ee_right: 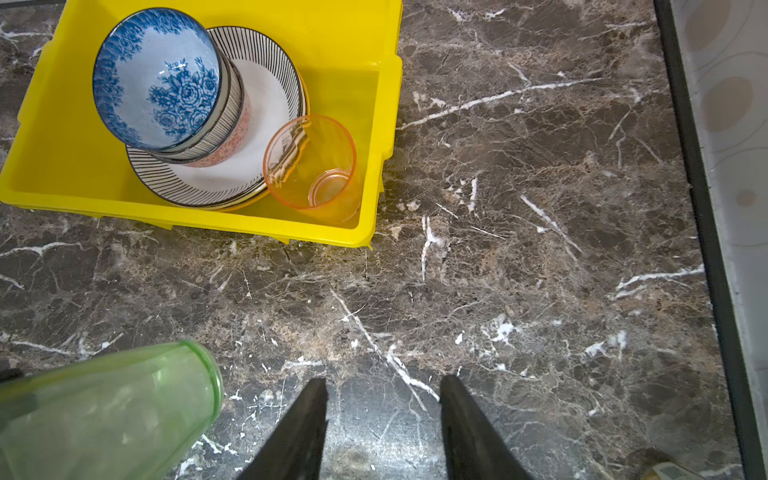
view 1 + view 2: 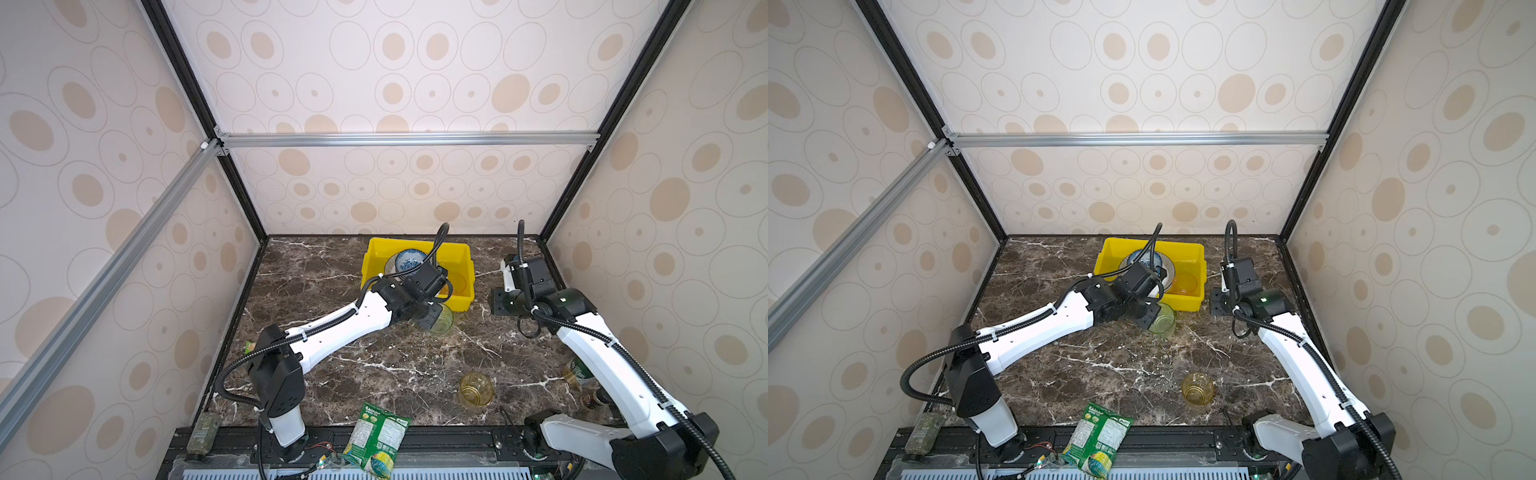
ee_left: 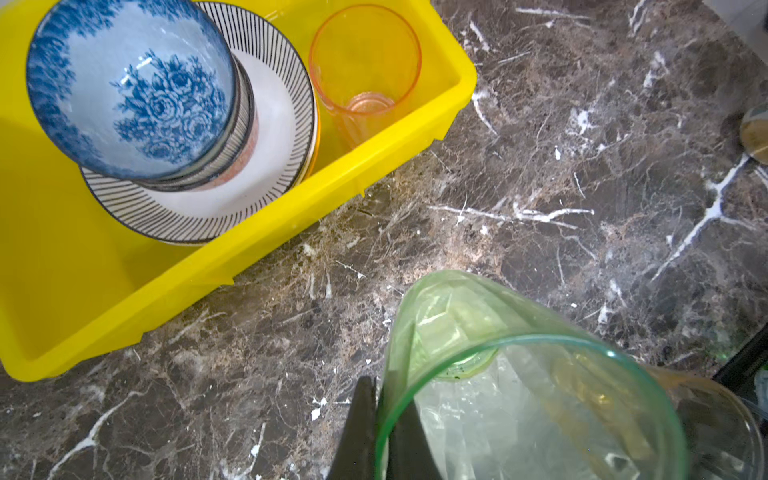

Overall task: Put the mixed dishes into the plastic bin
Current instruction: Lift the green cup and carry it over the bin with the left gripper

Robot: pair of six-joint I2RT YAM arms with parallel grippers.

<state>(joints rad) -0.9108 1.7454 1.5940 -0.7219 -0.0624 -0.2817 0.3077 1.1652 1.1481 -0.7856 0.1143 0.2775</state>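
Closest to our left wrist camera, the green glass tumbler [image 3: 498,316] is hanging tilted from our left gripper [image 3: 381,415], whose jaws are clamping on the wall at its rim, one finger inside the glass and one outside. We are holding it outside the yellow plastic bin [image 3: 257,249], just short of the near wall, and its base is clearing the marble tabletop [image 3: 582,166]. That thin pinch on slick glass is worrying us most: any jolt is likely to let the tumbler swivel or slide out and drop. Ahead of the gripper the bin's lipped wall is standing in the way, so if we are carrying too low the base is going to catch the lip and lever the glass free or shove the bin. Beyond that wall the room is looking tight: a blue floral bowl [image 3: 133,91] is sitting atop stacked bowls [image 3: 239,129] on a black-striped plate [image 3: 286,137], and an orange tumbler [image 3: 365,58] is standing upright beside the plate in the corner. Coming in at an angle, we are risking a knock against that tumbler or the stack. Our right gripper [image 1: 382,380] is hovering open and empty over bare marble near the green glass tumbler, close enough that the arms are risking a brush. An amber tumbler [image 2: 476,388] is waiting on the table, well behind both grippers.
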